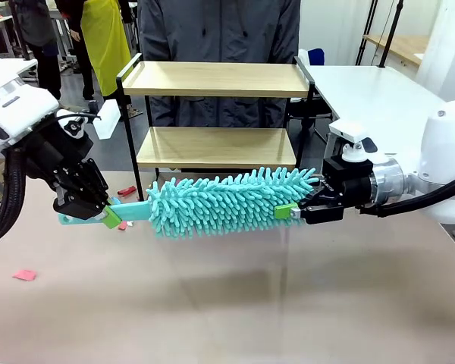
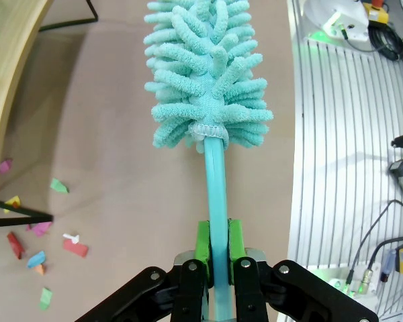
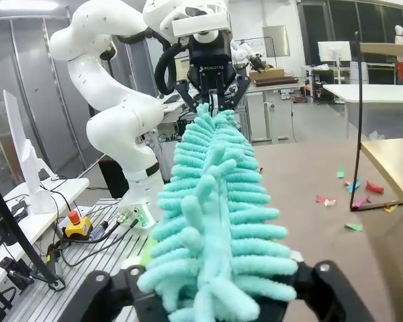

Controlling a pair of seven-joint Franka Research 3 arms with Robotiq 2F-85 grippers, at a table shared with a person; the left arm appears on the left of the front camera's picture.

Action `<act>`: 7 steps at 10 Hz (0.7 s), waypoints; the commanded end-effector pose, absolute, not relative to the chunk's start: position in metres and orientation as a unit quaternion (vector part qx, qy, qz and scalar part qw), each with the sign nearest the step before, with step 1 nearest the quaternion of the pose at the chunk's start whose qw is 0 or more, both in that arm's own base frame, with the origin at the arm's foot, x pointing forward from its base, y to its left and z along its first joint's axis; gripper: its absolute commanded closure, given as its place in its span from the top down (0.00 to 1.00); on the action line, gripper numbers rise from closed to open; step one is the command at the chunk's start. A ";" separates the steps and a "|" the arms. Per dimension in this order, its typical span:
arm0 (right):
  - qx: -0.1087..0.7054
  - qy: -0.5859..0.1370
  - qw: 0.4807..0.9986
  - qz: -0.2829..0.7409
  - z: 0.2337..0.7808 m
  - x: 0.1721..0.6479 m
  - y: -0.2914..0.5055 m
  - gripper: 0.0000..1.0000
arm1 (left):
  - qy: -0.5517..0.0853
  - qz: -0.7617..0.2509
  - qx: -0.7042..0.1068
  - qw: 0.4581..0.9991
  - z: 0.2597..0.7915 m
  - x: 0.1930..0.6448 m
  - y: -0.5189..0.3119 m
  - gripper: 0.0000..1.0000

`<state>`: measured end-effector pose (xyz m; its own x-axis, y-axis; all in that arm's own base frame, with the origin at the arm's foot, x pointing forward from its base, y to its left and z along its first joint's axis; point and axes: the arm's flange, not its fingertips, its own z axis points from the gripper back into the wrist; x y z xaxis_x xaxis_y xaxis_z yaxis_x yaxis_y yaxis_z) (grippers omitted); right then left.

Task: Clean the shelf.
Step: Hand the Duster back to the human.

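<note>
The shelf stands at the table's far side, two light wooden boards in a black frame; its lower board shows as a strip and a corner in the wrist views. A teal fluffy duster hangs level in front of it, above the table. My left gripper is shut on the duster's flat handle, green pads either side. My right gripper is closing around the fluffy tip of the duster, and the strands hide its fingers in the right wrist view.
A person stands right behind the shelf. Coloured paper scraps lie on the brown table near the shelf's foot, and one pink scrap lies at the left. A white table adjoins at the far right.
</note>
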<state>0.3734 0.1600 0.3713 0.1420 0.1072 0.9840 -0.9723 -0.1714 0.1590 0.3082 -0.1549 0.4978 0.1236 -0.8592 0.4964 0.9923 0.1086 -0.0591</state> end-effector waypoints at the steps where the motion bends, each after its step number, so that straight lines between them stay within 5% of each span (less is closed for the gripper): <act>1: 0.555 -0.399 0.497 0.534 0.365 0.365 0.165 0.35 | -0.177 -0.641 -0.195 0.721 0.501 0.306 -0.156 0.13; 2: 0.556 -0.399 0.495 0.535 0.366 0.366 0.164 0.24 | -0.177 -0.641 -0.195 0.721 0.501 0.306 -0.156 0.13; 3: 0.557 -0.397 0.495 0.536 0.365 0.366 0.163 0.00 | -0.177 -0.641 -0.195 0.721 0.501 0.306 -0.156 0.13; 7: 0.560 -0.397 0.481 0.545 0.365 0.368 0.159 0.00 | -0.177 -0.641 -0.195 0.721 0.501 0.306 -0.156 0.13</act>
<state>0.3717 0.1599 0.3693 0.1319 0.0982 0.9864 -0.9700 -0.1920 0.1488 0.3077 -0.1554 0.4978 0.1223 -0.8600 0.4954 0.9925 0.1064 -0.0603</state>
